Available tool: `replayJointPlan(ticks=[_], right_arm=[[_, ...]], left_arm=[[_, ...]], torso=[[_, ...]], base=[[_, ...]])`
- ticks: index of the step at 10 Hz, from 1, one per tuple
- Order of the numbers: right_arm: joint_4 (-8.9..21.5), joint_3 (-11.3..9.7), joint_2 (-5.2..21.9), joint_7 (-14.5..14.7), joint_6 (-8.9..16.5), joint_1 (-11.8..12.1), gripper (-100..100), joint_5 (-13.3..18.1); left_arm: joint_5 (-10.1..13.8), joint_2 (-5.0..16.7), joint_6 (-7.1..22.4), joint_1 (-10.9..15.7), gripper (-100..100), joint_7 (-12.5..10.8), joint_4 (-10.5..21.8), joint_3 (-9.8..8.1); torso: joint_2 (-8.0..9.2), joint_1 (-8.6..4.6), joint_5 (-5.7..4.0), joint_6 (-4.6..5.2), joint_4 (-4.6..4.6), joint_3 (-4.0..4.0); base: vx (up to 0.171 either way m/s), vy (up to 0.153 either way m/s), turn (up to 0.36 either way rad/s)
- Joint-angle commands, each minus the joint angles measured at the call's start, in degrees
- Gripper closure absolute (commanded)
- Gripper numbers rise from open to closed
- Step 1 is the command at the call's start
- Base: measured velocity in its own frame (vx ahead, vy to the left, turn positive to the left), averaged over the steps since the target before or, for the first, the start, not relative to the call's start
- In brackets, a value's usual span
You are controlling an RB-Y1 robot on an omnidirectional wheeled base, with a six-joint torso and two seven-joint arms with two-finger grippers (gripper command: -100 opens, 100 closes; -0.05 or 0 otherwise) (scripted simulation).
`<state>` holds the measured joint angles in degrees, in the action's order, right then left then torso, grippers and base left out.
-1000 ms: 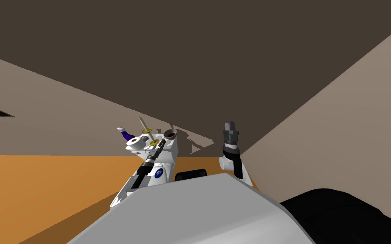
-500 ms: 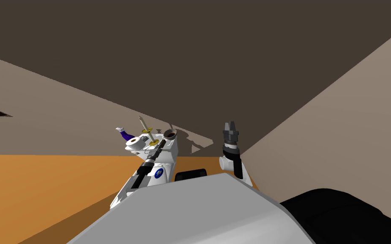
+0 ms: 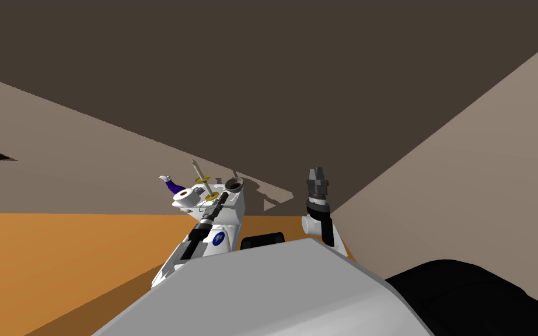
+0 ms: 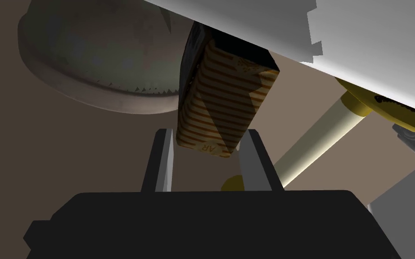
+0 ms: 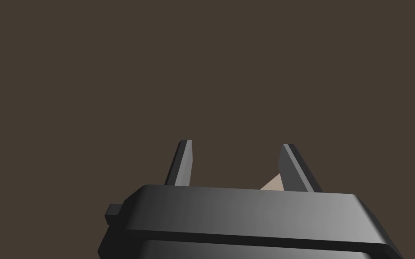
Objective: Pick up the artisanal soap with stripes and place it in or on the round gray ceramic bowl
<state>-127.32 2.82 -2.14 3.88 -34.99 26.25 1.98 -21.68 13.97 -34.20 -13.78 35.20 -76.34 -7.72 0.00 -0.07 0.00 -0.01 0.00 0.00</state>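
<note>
A room with dull brown and tan walls [image 3: 116, 157] and an orange floor [image 3: 58, 256] is seen level or somewhat from below, the whole scene tilted by the camera. A white unit [image 3: 227, 219] stands on the floor against the wall. On its top are set a small purple object [image 3: 173, 185], a white round item [image 3: 187, 196], a slanting cream rod [image 3: 199, 173] with gold discs, and the grey bowl [image 3: 234, 185] at the far corner.

The left arm is stretched out over the top of the unit. The left gripper [image 4: 207, 133] is closed on the striped soap [image 4: 222, 105]: the near end of the bar, cream with brown stripes, is pinched between the two fingers [image 4: 164, 155], which press its sides. The bar is held pointing away from the gripper, just beside the rounded wall of the bowl. Whether bar and bowl touch cannot be told. The far end of the bar is in shadow, under the edge of a white surface.

The right arm is raised beside the chest, well apart from the unit. The right gripper [image 5: 236, 144] is spread open, with nothing held between its fingers.
</note>
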Motion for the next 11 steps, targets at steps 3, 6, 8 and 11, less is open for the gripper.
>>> replayJointPlan(ticks=[3,6,8,11], right_arm=[[0.00,0.00,0.00,0.00,0.00,0.00,0,0.00],[0.00,0.00,0.00,0.00,0.00,0.00,0,0.00],[0.00,0.00,0.00,0.00,0.00,0.00,0,0.00],[0.00,0.00,0.00,0.00,0.00,0.00,0,0.00]], left_arm=[[-0.47,2.41,1.58,0.26,100,-2.44,-3.85,0.08],[-0.88,4.79,3.27,0.60,100,-4.43,-7.17,0.05],[-1.19,7.23,5.24,1.08,100,-5.88,-9.89,-0.09],[-1.26,10.07,8.18,1.84,100,-7.07,-12.11,-0.26]], torso=[[-0.07,0.04,-0.03,0.00,0.02,-0.02],[-0.09,0.05,-0.04,0.02,0.03,-0.02],[-0.09,0.01,-0.07,0.03,0.05,-0.02],[-0.02,-0.09,-0.12,0.04,0.08,0.03]], base=[[0.026,0.016,0.043],[0.032,0.020,0.035],[0.035,0.009,0.028],[0.009,-0.013,-0.016]])
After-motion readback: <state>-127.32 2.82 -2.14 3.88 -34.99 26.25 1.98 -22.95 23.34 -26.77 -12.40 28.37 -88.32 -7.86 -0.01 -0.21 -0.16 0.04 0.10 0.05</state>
